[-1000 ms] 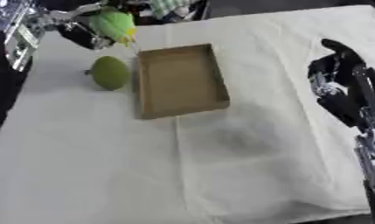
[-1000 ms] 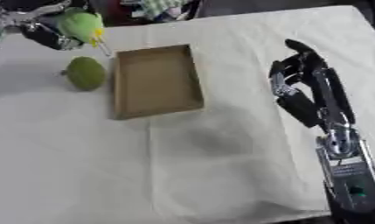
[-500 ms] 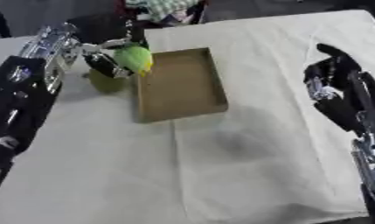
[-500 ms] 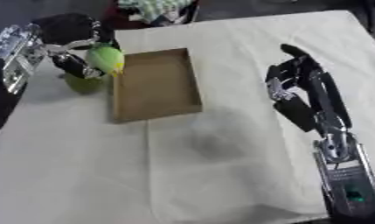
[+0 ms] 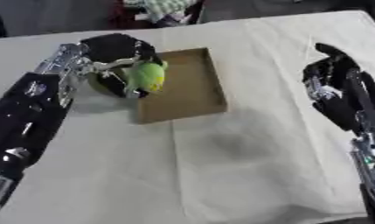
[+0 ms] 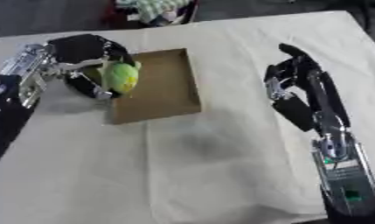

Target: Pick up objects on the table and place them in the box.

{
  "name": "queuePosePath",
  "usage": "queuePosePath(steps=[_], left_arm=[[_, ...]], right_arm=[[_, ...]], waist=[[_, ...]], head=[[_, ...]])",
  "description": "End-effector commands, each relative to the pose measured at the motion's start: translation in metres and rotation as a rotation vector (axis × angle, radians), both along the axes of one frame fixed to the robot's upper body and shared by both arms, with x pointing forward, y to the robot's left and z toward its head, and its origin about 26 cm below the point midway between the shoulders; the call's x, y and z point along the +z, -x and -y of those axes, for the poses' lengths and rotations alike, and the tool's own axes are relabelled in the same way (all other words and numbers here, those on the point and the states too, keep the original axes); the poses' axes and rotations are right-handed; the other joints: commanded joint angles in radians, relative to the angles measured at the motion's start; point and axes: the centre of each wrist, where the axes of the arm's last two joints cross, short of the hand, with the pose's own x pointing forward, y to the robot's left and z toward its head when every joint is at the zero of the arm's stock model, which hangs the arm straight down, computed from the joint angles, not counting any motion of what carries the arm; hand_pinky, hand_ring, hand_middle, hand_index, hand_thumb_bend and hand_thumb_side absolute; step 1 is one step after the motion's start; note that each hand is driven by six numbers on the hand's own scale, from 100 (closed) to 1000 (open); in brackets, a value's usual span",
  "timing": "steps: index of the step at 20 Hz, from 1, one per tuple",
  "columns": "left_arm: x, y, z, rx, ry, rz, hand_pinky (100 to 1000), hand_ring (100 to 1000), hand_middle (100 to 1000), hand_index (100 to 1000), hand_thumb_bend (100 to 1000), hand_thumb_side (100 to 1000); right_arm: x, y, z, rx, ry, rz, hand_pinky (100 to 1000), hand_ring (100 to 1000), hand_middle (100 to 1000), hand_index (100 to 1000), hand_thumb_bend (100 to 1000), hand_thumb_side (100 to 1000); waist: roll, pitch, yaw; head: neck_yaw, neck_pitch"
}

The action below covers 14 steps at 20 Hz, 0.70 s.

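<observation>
— Left hand point(image 5: 117, 54)?
— Curled round a green plush toy point(image 5: 148, 76), holding it over the left edge of the cardboard box point(image 5: 186, 94). Looks like a bird, yellow-green.
— Box?
— Open-topped, lying on the white cloth point(image 5: 244, 153) just left of the middle. Something darker and green point(image 5: 98, 83) half hidden under the left hand, beside the box.
— Right hand point(image 6: 297, 85)?
— Raised at the right, well apart from the box, fingers relaxed, holding nothing.

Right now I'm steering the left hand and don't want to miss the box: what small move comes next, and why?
Probably carry the green plush toy a bit further right. The left hand holds it at the box's left wall, not yet clearly inside.
</observation>
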Motion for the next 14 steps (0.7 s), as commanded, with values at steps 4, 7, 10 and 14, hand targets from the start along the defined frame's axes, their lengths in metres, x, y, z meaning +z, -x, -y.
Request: queuePosePath(steps=[4, 7, 10, 14], left_arm=[[0.023, 0.004, -0.001, -0.027, 0.100, 0.075, 752, 800, 834, 938, 613, 690], [0.034, 0.007, -0.006, -0.028, 0.169, 0.111, 755, 798, 834, 935, 611, 709], [0.047, 0.011, -0.015, -0.011, 0.226, 0.147, 748, 776, 813, 929, 591, 687], [0.063, 0.015, -0.039, 0.060, 0.243, 0.157, 739, 763, 798, 927, 548, 649]], right_arm=[[0.006, -0.001, 0.000, 0.007, -0.001, 0.016, 512, 580, 576, 914, 100, 590], [0.006, -0.001, 0.000, 0.007, 0.000, 0.015, 512, 580, 576, 914, 100, 590], [0.005, -0.001, 0.000, 0.005, 0.001, 0.014, 513, 580, 576, 914, 100, 588], [0.005, -0.001, 0.002, 0.001, 0.003, 0.013, 512, 579, 575, 913, 100, 587]], waist=[[-0.003, -0.016, 0.002], [-0.003, -0.015, 0.005], [-0.004, -0.016, 0.008], [-0.004, -0.016, 0.015]], head=[[-0.008, -0.017], [-0.010, -0.017], [-0.012, -0.018], [-0.016, -0.021]])
